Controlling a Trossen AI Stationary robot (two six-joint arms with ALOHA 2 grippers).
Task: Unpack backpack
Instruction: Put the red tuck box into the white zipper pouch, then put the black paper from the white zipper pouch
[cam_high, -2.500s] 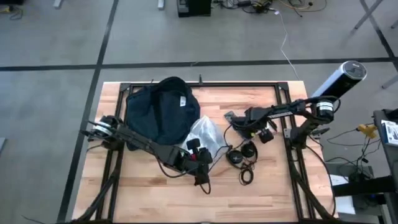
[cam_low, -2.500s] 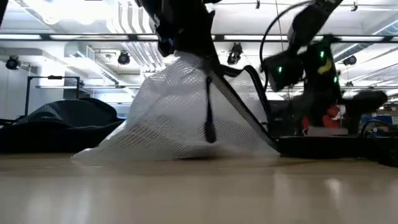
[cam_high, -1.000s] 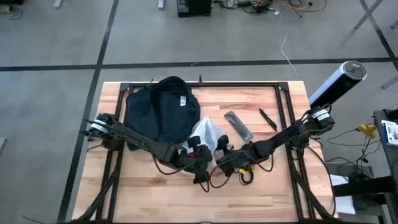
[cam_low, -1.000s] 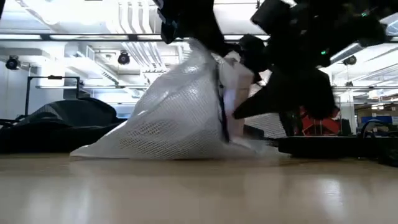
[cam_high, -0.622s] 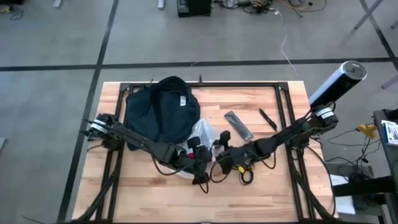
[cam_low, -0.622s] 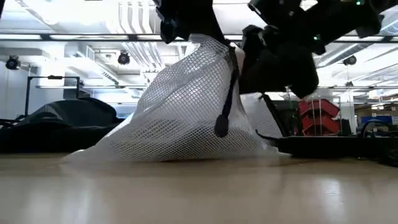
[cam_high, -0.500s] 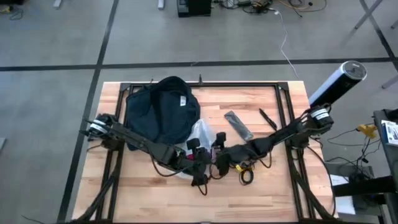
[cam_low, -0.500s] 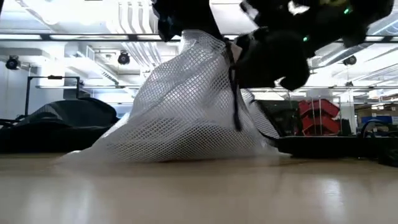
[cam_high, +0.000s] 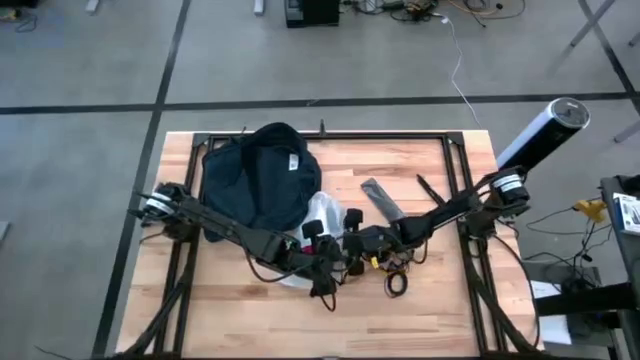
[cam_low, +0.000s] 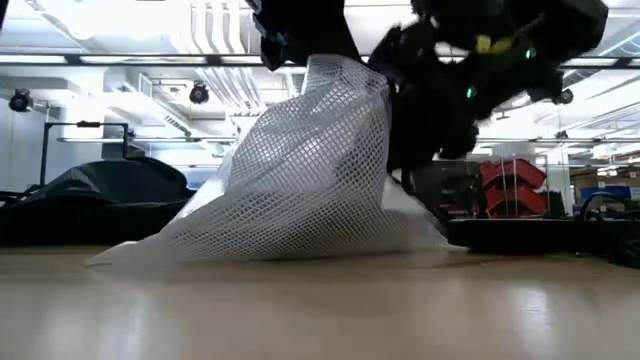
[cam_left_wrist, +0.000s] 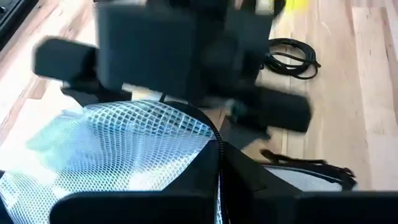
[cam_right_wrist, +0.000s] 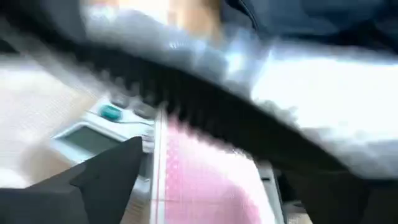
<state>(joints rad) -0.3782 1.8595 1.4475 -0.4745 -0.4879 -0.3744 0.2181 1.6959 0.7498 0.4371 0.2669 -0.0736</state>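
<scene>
The dark navy backpack (cam_high: 258, 180) lies slumped at the table's far left, touched by no gripper. Beside it a white mesh pouch (cam_low: 300, 180) stands like a tent, its lower edge on the table. My left gripper (cam_high: 325, 250) is shut on the pouch's top. My right gripper (cam_high: 350, 238) is at the pouch's right side, fingers apart. In the right wrist view a pink flat thing (cam_right_wrist: 205, 180) and a grey device (cam_right_wrist: 106, 134) show between those fingers. My left gripper pinches the mesh pouch at its top, along the black zip edge (cam_left_wrist: 217, 149), between its two fingers. That top is held up (cam_low: 330, 70) while the pouch's bottom edge (cam_low: 270, 250) rests on the table and the mesh hangs slack. I cannot tell whether my right gripper touches the pouch.
Black headphones with coiled cables (cam_high: 397, 278) lie just right of the grippers. A grey flat piece (cam_high: 382, 200) and a black pen (cam_high: 427, 188) lie toward the far right. Black rails (cam_high: 455, 170) frame the tabletop.
My right gripper has gone toward the table's left and a little toward the near edge, up against the held pouch. The pouch's raised top has shifted and its mesh has changed shape, while its lower edge has stayed on the table.
</scene>
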